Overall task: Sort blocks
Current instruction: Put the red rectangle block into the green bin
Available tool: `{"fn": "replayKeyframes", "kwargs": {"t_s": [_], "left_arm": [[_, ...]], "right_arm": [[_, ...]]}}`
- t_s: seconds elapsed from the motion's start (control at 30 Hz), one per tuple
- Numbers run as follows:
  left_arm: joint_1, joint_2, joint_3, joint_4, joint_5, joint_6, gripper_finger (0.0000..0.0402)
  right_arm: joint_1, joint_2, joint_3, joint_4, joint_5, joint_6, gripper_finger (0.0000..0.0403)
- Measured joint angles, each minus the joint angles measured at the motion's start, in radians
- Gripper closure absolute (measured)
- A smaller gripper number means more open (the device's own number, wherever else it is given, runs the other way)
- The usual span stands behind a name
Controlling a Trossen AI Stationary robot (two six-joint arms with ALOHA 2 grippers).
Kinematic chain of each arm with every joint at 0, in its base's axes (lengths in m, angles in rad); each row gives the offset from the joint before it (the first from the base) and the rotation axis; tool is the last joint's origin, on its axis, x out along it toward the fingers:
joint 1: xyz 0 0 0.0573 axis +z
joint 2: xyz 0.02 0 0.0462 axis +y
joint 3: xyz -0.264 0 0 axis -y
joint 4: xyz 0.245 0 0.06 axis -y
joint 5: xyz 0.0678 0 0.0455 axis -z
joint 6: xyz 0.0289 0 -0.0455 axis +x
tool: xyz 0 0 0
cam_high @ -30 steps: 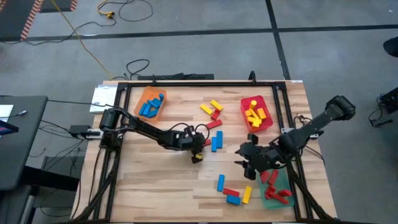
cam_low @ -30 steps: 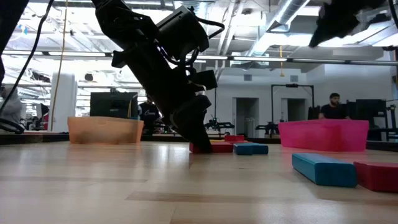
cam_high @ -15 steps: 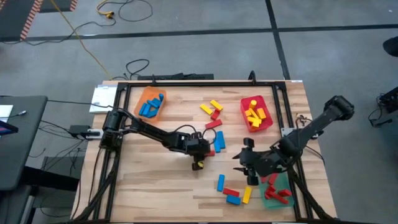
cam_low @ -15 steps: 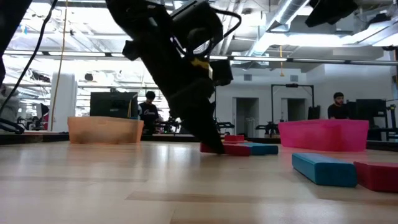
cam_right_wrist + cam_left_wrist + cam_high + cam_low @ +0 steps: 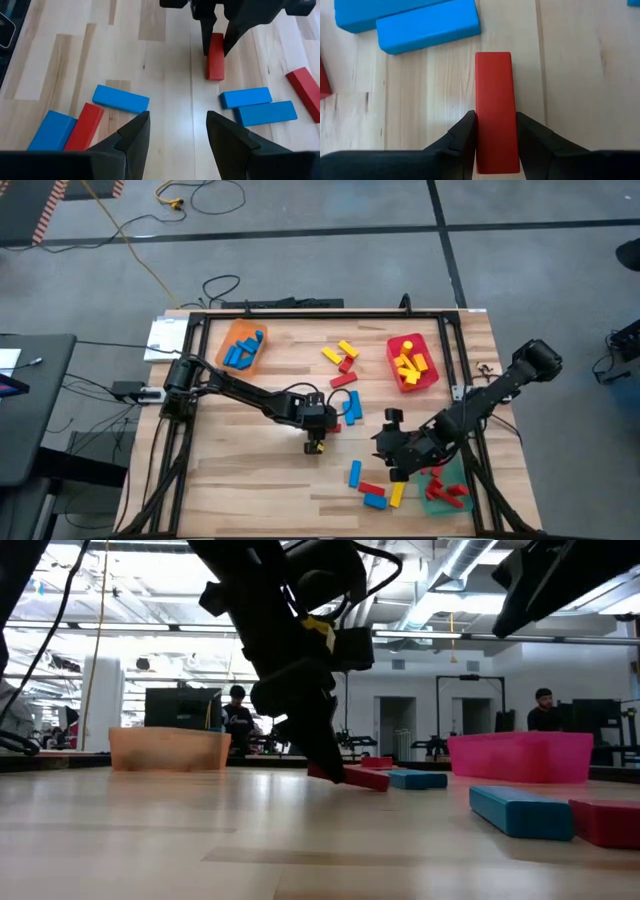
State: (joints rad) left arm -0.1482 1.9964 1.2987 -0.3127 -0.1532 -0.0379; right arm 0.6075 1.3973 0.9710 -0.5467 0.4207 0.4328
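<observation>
Mid-frame from above, the left gripper (image 5: pixel 322 432) hides its catch; its wrist view shows a red block (image 5: pixel 493 110) pinched between both fingers beside two blue blocks (image 5: pixel 427 27). The right gripper (image 5: pixel 175 135) hovers spread, lower right.

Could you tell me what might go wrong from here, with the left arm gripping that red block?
The left hand pinches the red block near one end only, so it may pivot or slip when carried. Two blue blocks lie close ahead and could get knocked. The open right hand hovers nearby, facing it, so the arms might collide.
</observation>
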Motion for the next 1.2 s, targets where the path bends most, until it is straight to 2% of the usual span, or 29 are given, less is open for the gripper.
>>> {"fn": "replayKeyframes", "kwargs": {"t_s": [0.23, 0.5, 0.63, 0.77, 1.03, 1.2], "left_arm": [[0.000, -0.027, 0.000, -0.020, -0.003, 0.028, 0.0296], [0.000, -0.142, 0.000, -0.042, -0.007, 0.070, 0.0293], [0.003, -0.185, 0.000, -0.042, 0.030, 0.095, 0.0292], [0.014, -0.215, -0.001, -0.038, 0.104, 0.114, 0.0291], [0.066, -0.240, -0.054, 0.040, 0.323, 0.119, 0.0291], [0.088, -0.240, -0.096, 0.157, 0.465, 0.106, 0.0290]], "right_arm": [[0.000, -0.019, 0.000, -0.001, 0.000, 0.003, 0.0193], [0.000, -0.024, 0.000, -0.051, 0.013, 0.000, 0.0193], [0.002, -0.024, 0.000, -0.035, 0.026, -0.035, 0.0193], [0.013, -0.023, 0.000, -0.008, 0.040, -0.089, 0.0196], [0.047, -0.023, 0.000, 0.021, 0.165, -0.215, 0.0216], [0.054, -0.023, 0.000, 0.027, 0.220, -0.257, 0.0222]]}}
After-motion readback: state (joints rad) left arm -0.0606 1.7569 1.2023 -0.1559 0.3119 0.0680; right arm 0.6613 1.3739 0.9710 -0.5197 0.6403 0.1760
